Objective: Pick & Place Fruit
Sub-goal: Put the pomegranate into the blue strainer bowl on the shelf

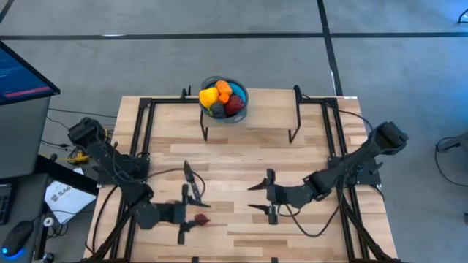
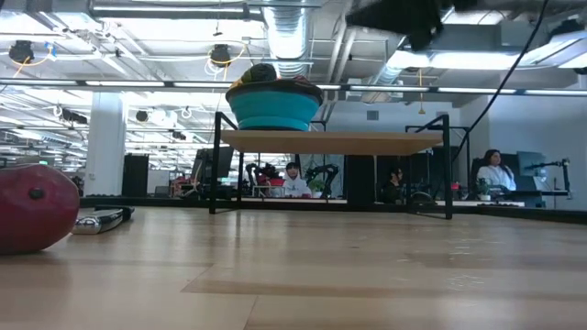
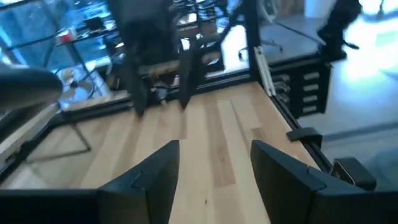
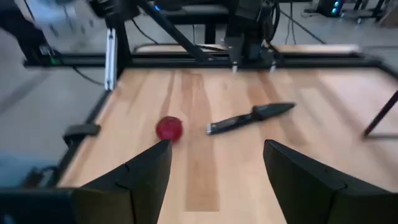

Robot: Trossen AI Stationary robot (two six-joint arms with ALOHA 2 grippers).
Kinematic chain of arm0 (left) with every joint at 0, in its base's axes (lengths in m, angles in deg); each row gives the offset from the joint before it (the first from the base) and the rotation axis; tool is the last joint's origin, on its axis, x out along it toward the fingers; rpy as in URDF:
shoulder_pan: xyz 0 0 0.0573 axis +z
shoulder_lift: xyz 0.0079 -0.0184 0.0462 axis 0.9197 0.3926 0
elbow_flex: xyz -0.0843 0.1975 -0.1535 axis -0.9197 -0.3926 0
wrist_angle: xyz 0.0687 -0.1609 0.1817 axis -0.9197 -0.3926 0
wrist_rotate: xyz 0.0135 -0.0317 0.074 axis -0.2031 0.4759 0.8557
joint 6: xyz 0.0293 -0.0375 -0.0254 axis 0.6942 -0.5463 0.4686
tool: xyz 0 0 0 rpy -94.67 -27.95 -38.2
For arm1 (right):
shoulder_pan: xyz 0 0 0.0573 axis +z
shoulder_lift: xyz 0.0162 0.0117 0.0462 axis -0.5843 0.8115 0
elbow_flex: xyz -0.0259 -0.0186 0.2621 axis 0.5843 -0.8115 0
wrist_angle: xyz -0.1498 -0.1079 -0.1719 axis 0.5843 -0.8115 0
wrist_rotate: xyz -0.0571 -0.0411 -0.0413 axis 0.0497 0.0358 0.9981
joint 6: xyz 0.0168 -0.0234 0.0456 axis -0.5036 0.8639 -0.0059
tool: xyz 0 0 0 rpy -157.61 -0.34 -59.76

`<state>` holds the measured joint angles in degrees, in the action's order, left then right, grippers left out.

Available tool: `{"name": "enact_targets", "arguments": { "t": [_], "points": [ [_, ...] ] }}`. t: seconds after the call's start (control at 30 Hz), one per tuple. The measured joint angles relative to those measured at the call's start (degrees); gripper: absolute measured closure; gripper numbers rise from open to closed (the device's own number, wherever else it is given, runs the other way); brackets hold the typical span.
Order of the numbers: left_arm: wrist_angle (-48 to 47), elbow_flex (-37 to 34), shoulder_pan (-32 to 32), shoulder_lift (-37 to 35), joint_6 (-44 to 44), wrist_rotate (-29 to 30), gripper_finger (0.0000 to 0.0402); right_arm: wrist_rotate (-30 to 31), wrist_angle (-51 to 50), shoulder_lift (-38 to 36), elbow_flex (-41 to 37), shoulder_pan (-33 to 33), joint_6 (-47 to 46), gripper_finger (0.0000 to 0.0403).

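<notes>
A blue bowl (image 1: 235, 113) (image 2: 273, 105) holding yellow, orange, red and dark fruit stands on a raised wooden shelf (image 1: 248, 120) at the table's far side. One red fruit (image 1: 200, 219) (image 4: 169, 128) (image 2: 32, 209) rests on the tabletop near the front left. My left gripper (image 1: 191, 216) (image 3: 214, 163) hangs open over that spot, above the fruit, with nothing between its fingers. My right gripper (image 1: 254, 197) (image 4: 214, 163) stands open near the table's middle, pointing toward the red fruit from its right, apart from it.
A slim black-handled knife (image 1: 191, 180) (image 4: 252, 117) (image 2: 101, 220) lies on the table just beyond the red fruit. The shelf's black legs (image 1: 205, 131) stand at the far side, and black frame rails (image 1: 139, 139) run along both table sides. People sit in the room behind.
</notes>
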<state>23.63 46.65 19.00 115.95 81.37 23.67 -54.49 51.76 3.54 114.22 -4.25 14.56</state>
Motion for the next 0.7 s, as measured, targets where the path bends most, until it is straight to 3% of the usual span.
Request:
{"name": "enact_targets", "arguments": {
  "t": [0.13, 0.23, 0.5, 0.63, 0.7],
  "points": [
    [-3.4, 4.3, -0.5, 5.2, 4.8, -1.7, 0.0223, 1.2, 17.8, 2.7, -8.0, 0.6, -3.1, 0.0155],
    [-11.2, 7.7, -1.8, 6.8, 2.7, -1.8, 0.0229, 1.2, 26.3, 5.2, -10.8, -0.1, -3.3, 0.0155],
    [-32.6, 13.8, -7.0, 6.8, -18.0, 0.1, 0.0229, -1.7, 32.0, 10.6, -11.0, -3.0, -3.8, 0.0155],
    [-43.7, 13.5, -8.0, 6.8, -34.4, -5.0, 0.0229, -2.0, 35.4, 12.1, -11.0, -3.5, -3.8, 0.0155],
    [-44.6, 11.6, -8.0, 6.8, -40.2, -7.6, 0.0229, -2.0, 35.7, 12.2, -11.0, -3.5, -3.8, 0.0155]
  ]
}}
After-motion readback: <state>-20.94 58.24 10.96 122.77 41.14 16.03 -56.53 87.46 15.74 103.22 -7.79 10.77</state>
